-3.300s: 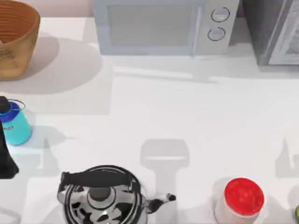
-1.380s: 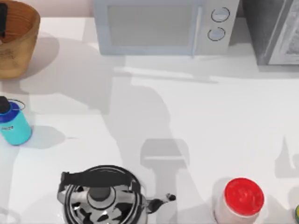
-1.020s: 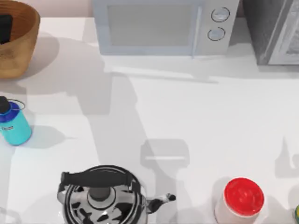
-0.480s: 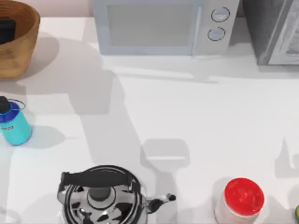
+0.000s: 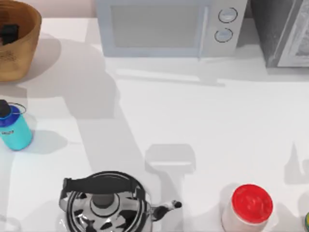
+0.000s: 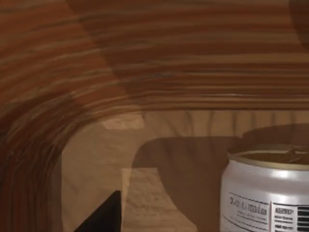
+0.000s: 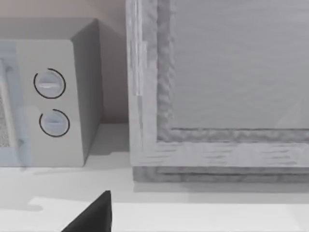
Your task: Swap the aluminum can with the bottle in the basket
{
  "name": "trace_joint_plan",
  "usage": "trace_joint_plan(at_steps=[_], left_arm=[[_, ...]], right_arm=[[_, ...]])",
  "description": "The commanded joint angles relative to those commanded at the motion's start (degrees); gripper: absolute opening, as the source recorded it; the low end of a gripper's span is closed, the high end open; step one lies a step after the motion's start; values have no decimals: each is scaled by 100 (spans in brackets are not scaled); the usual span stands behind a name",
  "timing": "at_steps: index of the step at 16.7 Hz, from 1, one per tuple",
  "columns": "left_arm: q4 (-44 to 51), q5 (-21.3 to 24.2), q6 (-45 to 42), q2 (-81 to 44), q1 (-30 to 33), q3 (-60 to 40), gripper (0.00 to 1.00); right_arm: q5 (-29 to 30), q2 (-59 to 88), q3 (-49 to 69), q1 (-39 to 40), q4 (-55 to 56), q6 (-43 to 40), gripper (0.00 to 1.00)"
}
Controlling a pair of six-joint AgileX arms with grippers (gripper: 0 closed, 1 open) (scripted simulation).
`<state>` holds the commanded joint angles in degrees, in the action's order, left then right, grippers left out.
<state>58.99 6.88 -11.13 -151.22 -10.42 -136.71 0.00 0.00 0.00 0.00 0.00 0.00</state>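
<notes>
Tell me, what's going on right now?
Left end effector down inside basket, beside aluminum can. Bottle standing outside on table. Nothing blocking.

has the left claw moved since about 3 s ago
Yes. In the top view it was beside the bottle at the table's left edge; now the left claw sits farther back, inside the basket, near the aluminum can.

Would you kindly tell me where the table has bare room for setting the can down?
The widest free patch of the white table lies between the grey microwave and the chrome kettle. It is crowded along the near edge around the red-lidded jar and the kettle, and at the left by the teal-blue bottle.
</notes>
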Motion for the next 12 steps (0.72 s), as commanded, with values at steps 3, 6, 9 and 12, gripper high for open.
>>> trace_joint_plan(at_steps=[3, 6, 9, 12], left_arm=[[0, 0, 0, 0, 0, 0, 70], [0, 0, 0, 0, 0, 0, 47], [0, 0, 0, 0, 0, 0, 25], [0, 0, 0, 0, 0, 0, 2]], right_arm=[[0, 0, 0, 0, 0, 0, 100], [0, 0, 0, 0, 0, 0, 100], [0, 0, 0, 0, 0, 0, 100], [0, 0, 0, 0, 0, 0, 100]])
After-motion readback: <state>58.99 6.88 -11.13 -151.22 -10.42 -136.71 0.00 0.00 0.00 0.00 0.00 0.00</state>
